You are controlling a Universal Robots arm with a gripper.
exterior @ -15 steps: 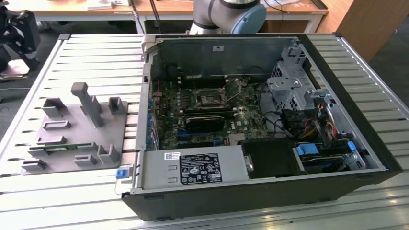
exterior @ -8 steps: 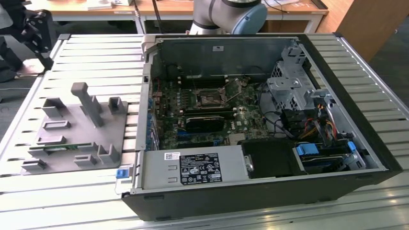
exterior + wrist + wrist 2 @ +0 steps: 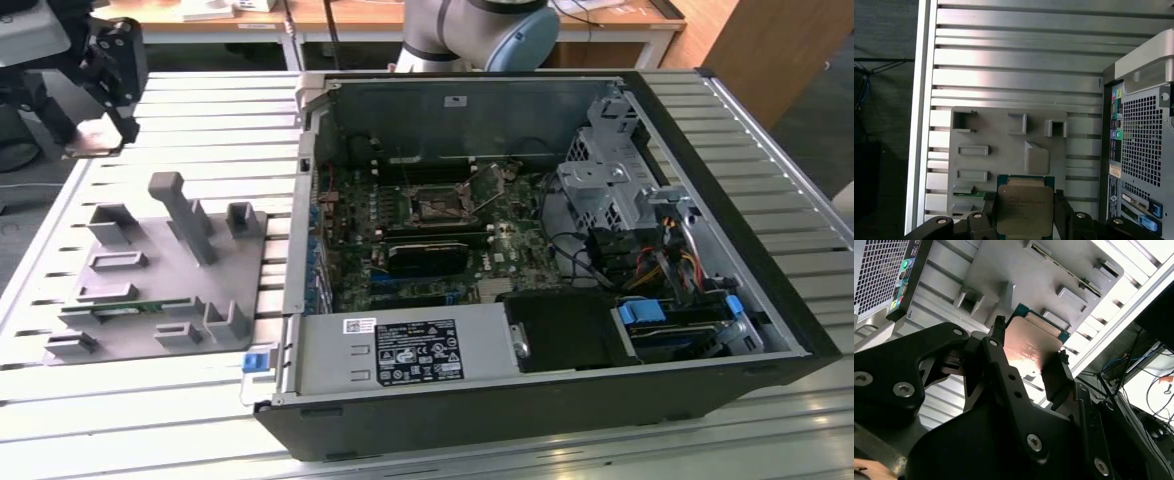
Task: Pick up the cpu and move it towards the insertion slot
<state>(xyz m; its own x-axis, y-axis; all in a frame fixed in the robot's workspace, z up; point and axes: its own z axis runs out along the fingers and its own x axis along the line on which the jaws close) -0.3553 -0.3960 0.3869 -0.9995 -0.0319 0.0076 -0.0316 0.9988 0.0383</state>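
Between claw (image 3: 1025, 212) fingers, cpu (image 3: 1024, 207).

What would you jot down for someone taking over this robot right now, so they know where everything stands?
Gripper: shut on the cpu, one finger on each side of it, in both wrist views.
The cpu is lifted clear, held in the air above the grey fixture on the slatted table, beside the open computer case.
Insertion slot: on the motherboard inside the case, nothing in it, well away from the gripper, which sits at the exterior view's far left.
Done: the pick-up.
Left: carrying the cpu over to the slot.
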